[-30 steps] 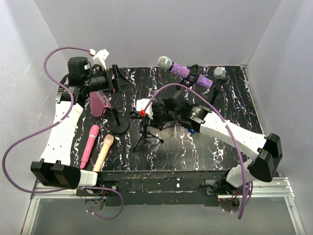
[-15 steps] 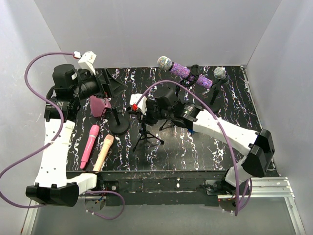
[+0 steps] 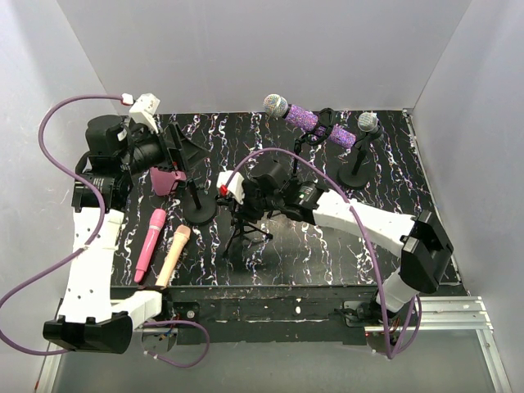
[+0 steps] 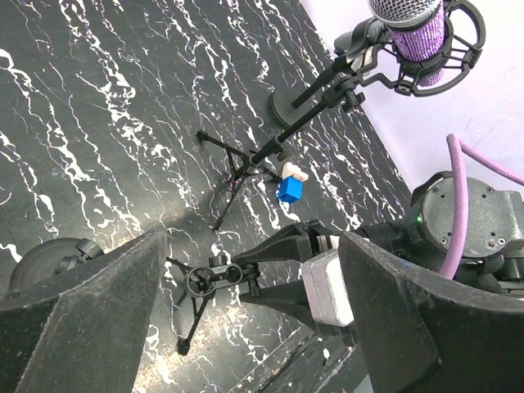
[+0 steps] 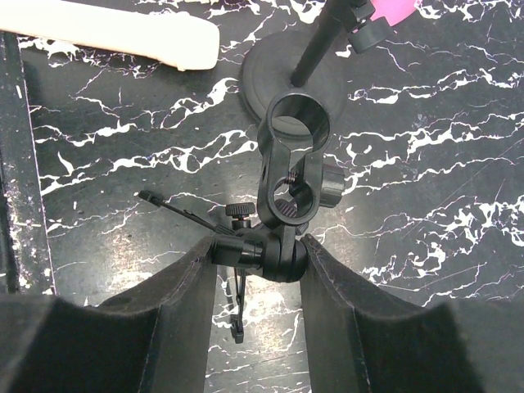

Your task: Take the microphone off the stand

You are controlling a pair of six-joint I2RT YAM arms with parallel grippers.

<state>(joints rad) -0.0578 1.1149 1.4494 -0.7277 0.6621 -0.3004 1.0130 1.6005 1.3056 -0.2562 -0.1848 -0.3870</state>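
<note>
near the front edge of the black, white-veined table, a peach mic and a slimmer pink mic lie side by side, both smooth and matte. mid-table, the right gripper pinches the tripod at its swivel joint, its padded black fingers pressed to either side. the round clip above them is empty. just left, a mauve object sits on the table by the round-base stand, below the left gripper, whose wedge-shaped fingers stand wide with nothing between them (that wrist camera does not catch the object). at the back, a purple glitter mic hangs in a shock mount beside a grey-headed mic.
</note>
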